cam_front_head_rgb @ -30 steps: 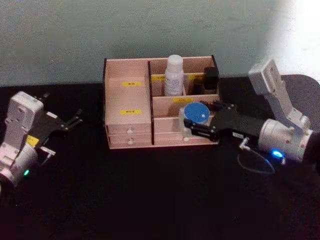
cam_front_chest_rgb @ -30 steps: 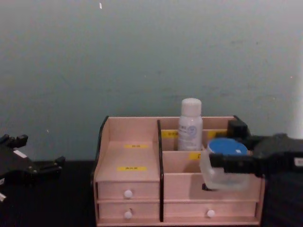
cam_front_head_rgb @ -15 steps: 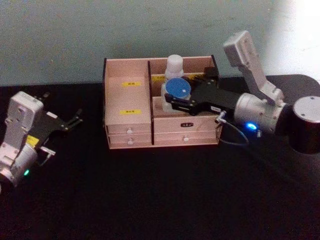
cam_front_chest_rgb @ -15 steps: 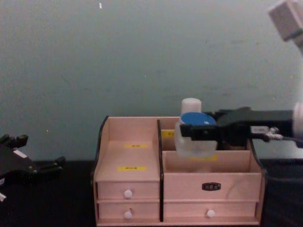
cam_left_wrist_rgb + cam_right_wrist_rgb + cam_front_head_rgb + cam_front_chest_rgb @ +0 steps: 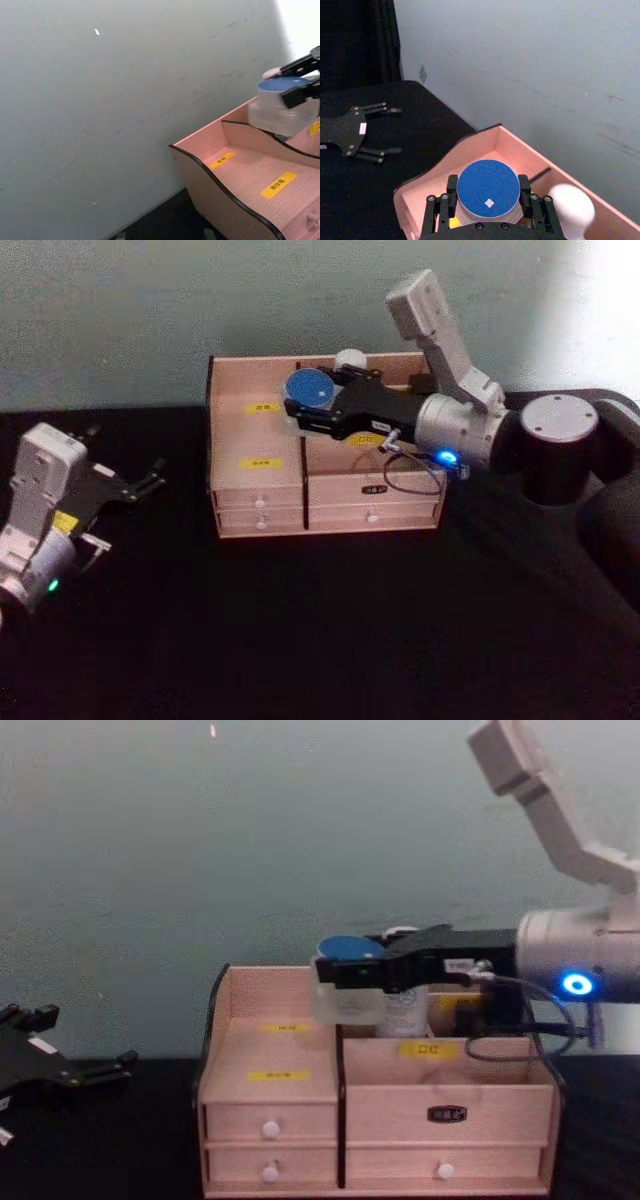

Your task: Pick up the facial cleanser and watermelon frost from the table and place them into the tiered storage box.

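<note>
Black table; jar within right tool

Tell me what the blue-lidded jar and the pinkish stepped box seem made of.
Blue-lidded jar, held by the right gripper over the pinkish stepped box: likely plastic, cloudy translucent body. Box: probably wood or laminate board, faint grain, dark edges. Left gripper parked at left.

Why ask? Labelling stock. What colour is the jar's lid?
Blue lid, clearest in the right wrist view.
</note>
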Available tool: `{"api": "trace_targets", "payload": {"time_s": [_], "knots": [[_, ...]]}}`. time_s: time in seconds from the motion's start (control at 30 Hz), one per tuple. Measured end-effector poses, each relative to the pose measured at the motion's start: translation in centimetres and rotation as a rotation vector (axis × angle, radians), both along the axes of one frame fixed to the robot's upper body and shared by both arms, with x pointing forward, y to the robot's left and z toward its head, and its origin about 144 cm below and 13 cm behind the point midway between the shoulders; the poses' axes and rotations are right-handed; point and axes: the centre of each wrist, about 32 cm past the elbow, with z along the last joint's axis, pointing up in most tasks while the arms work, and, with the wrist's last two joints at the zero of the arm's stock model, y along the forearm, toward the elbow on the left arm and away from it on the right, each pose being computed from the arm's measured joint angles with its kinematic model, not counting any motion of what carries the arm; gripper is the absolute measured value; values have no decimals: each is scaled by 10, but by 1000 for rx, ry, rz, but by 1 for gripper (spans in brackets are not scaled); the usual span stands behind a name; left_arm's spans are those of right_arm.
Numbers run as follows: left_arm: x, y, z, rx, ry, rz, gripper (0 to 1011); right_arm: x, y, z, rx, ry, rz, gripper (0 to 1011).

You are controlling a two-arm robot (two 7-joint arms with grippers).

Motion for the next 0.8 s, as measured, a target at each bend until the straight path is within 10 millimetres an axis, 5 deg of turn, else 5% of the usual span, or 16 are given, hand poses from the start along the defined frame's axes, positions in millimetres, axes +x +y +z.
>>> {"api": "trace_targets", "payload": {"time_s": [0.8], "knots": [[0, 0, 0, 0, 0, 0, 1001, 32, 41, -12, 28, 30, 40, 720]]}}
